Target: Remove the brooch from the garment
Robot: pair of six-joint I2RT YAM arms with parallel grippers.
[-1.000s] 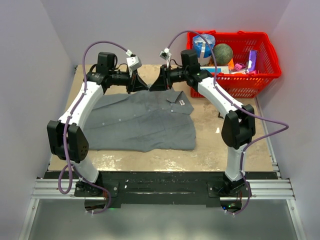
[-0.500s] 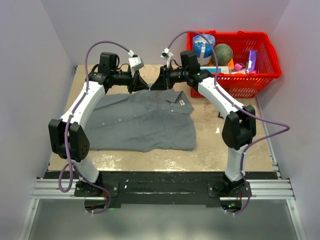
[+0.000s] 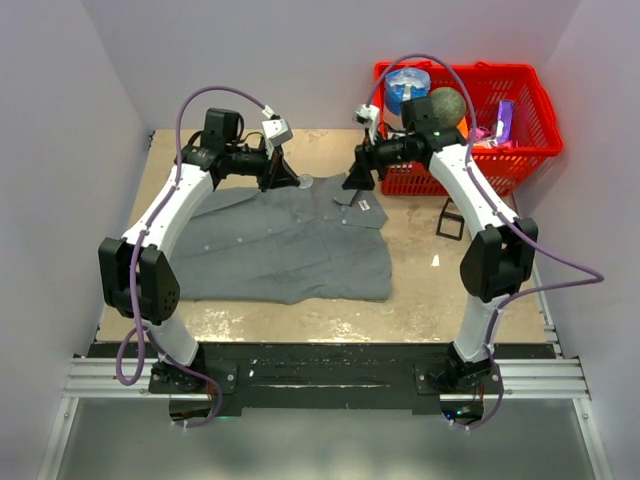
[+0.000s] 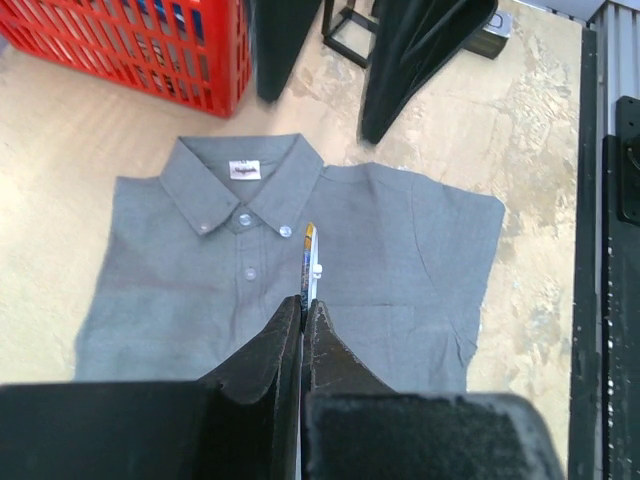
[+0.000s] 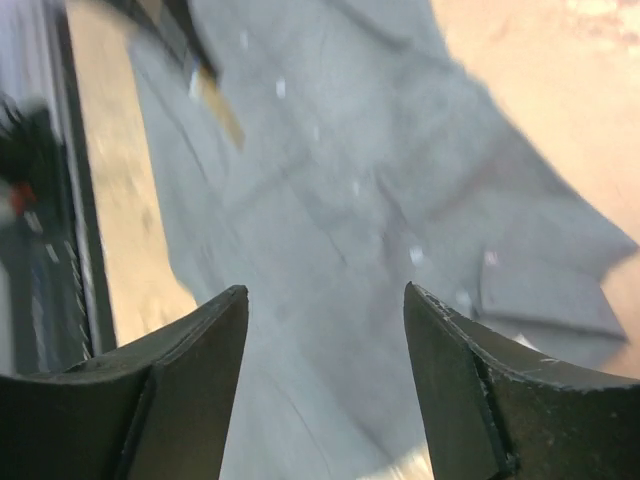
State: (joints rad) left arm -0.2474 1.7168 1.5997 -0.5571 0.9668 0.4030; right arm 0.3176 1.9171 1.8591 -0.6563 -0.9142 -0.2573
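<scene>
The grey shirt (image 3: 280,245) lies flat on the table, collar toward the right; it also shows in the left wrist view (image 4: 400,250) and, blurred, in the right wrist view (image 5: 380,200). My left gripper (image 3: 293,181) (image 4: 303,300) is shut on the brooch (image 4: 310,255), a thin disc seen edge-on with a yellow rim, held above the shirt's button placket. The brooch shows as a small disc at the fingertips in the top view (image 3: 304,182). My right gripper (image 3: 352,181) (image 5: 325,290) is open and empty, hovering above the collar's right side.
A red basket (image 3: 520,150) (image 4: 150,50) holding a ball, tape and other items stands at the far right. A small black frame (image 3: 450,218) and a white scrap (image 3: 434,261) lie on the table right of the shirt.
My right gripper has pulled away to the right from the left gripper and stands open. My left gripper stays near the collar, shut on the brooch.
</scene>
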